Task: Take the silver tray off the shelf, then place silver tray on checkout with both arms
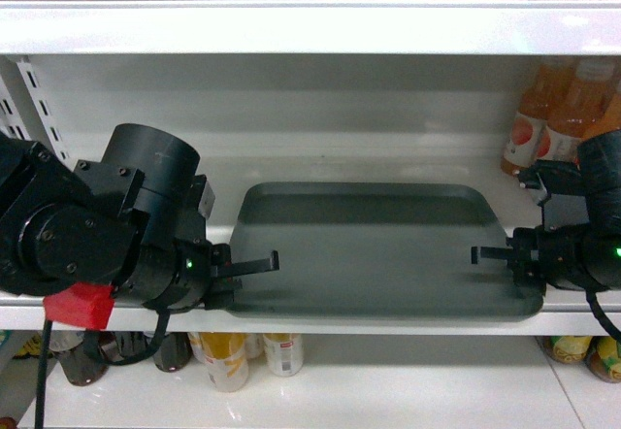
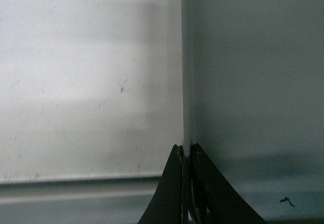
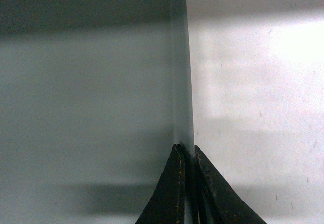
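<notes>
The silver tray (image 1: pixel 369 254) lies flat on the white shelf (image 1: pixel 388 326), its front rim near the shelf's front edge. My left gripper (image 1: pixel 272 260) is at the tray's left side. In the left wrist view it (image 2: pixel 186 147) is shut on the tray's raised rim, with the tray floor (image 2: pixel 253 82) to the right and the shelf (image 2: pixel 76 82) to the left. My right gripper (image 1: pixel 475 253) is at the tray's right side. In the right wrist view it (image 3: pixel 186 147) is shut on that rim, between the tray (image 3: pixel 86 92) and the shelf (image 3: pixel 253 107). The checkout is out of view.
An upper shelf board (image 1: pixel 310 21) hangs close above the tray. Orange bottles (image 1: pixel 543 128) stand at the back right, behind my right arm. More bottles (image 1: pixel 228 356) stand on the lower shelf. A perforated upright (image 1: pixel 39 99) is at the left. A red block (image 1: pixel 80 305) sits on my left arm.
</notes>
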Robot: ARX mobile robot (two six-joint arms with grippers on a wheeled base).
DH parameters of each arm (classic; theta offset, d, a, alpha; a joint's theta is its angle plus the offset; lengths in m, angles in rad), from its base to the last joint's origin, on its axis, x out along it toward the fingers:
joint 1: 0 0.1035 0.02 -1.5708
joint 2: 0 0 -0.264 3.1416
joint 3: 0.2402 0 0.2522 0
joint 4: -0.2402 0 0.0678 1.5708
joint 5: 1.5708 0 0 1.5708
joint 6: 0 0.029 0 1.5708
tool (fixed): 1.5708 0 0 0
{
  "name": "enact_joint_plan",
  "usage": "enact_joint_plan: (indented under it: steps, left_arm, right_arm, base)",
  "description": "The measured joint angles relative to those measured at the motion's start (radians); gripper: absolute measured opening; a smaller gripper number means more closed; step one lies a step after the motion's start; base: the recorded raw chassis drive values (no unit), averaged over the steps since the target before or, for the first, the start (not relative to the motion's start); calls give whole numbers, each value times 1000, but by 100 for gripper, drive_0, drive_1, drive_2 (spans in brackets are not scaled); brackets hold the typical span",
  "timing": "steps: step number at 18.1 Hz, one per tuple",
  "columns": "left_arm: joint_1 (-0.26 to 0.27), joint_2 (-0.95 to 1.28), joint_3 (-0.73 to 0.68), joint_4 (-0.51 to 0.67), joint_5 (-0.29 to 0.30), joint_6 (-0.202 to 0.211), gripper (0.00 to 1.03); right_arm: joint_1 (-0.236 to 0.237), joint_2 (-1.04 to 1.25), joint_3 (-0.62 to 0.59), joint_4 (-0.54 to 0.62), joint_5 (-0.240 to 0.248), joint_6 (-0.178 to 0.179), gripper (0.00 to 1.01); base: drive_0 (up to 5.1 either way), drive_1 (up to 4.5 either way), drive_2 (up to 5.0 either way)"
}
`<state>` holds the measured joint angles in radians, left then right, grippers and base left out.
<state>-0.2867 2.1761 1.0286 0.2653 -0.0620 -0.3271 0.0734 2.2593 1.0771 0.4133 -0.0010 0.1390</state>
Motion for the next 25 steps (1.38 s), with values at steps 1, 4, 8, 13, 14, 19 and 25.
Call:
enact_joint_plan:
  steps: [1, 4, 8, 13, 14, 19, 25]
  left_arm:
    - [0, -34, -50, 26, -11, 6, 3]
    - [-1, -138, -159, 79, -27, 21, 3]
    - [-12, -360, -289, 117, -55, 46, 3]
    - [-66, -704, -528, 101, -67, 20, 3]
    - [-66, -702, -528, 97, -66, 19, 3]
    - [-66, -701, -528, 103, -64, 19, 3]
    - [-66, -698, -527, 98, -64, 19, 3]
  right_arm:
    - [0, -33, -54, 24, -2, 6, 4]
    - [8, -130, -172, 84, -18, 29, 4]
    - [19, -325, -323, 151, -30, 52, 4]
    - [17, -703, -616, 195, -48, 54, 4]
    - [17, -702, -616, 193, -48, 54, 4]
    - [17, -701, -615, 196, -48, 54, 4]
    - [17, -697, -615, 193, -48, 53, 4]
  base:
    - [0, 0, 0]
    - [0, 0, 0]
    - [0, 0, 0]
    - [0, 0, 0]
    - [0, 0, 0]
    - [1, -159, 160]
    - [5, -427, 436]
